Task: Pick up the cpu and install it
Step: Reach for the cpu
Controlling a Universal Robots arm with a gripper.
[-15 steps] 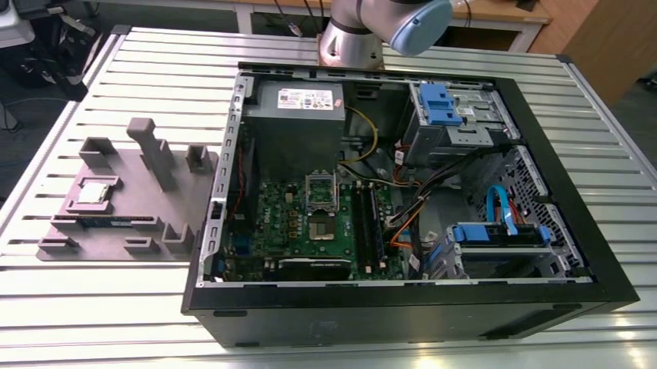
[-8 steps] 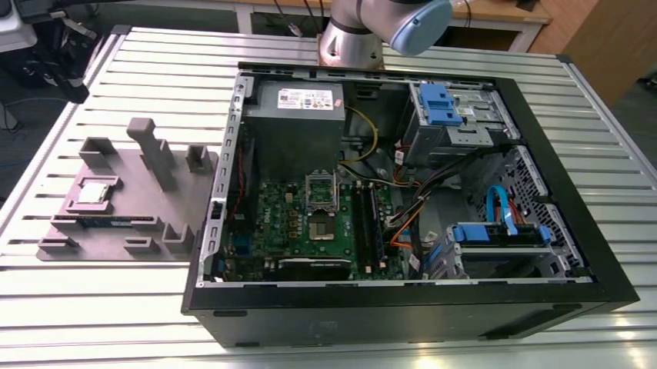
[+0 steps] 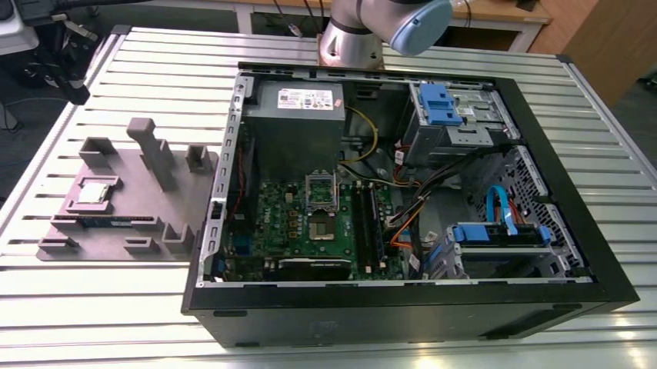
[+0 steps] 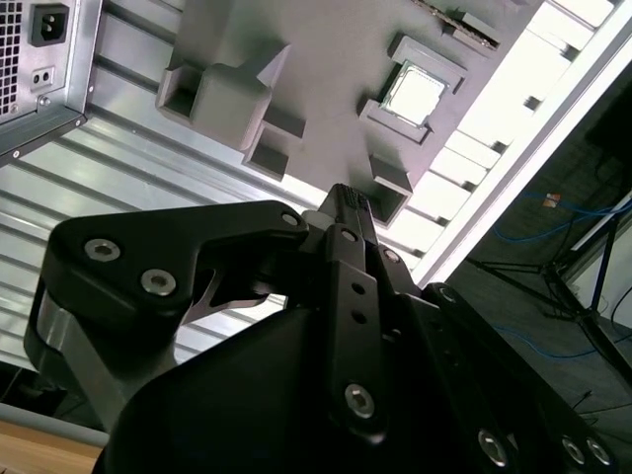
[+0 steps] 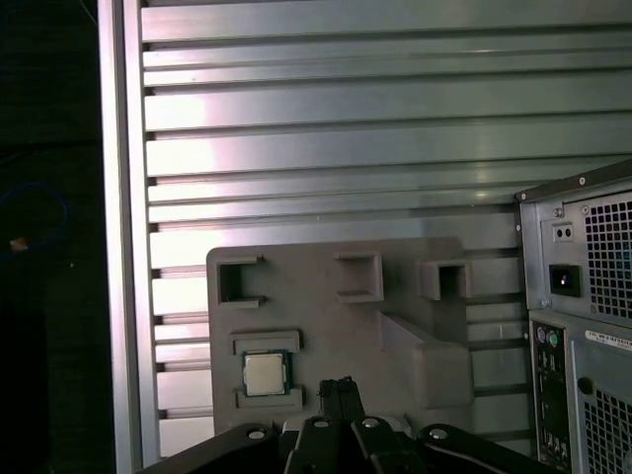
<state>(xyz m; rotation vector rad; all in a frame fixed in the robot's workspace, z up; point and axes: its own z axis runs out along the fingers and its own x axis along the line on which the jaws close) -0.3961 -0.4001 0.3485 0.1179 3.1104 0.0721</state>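
cpu [image 3: 95, 192] sits flat in its pocket on the grey fixture tray [image 3: 144, 206], out on the slatted metal surface [image 3: 154, 69] to the exterior view's left of the open computer case [image 3: 411, 311]. Nobody has it: in the first wrist view the cpu [image 5: 265, 373] lies just beside the tips of the jaws, apart from them, silver top up. The jaws look pressed together with nothing between them, hovering above the tray [image 5: 326, 316].

Inside the case the green motherboard [image 3: 298, 223] shows its socket [image 3: 326, 225] bare, the metal frame apparently swung up. So the install is not begun.

Where could it go sour? As I judge it, the chip is thin and seated low between raised lips, so jaws coming down off-centre would land on a lip or catch one edge and tip the chip. A skewed hold matters later too: set down tilted or turned the wrong way, it could damage the socket contacts. The raised frame and the loose cables [image 3: 411, 192] beside the board crowd the way in.
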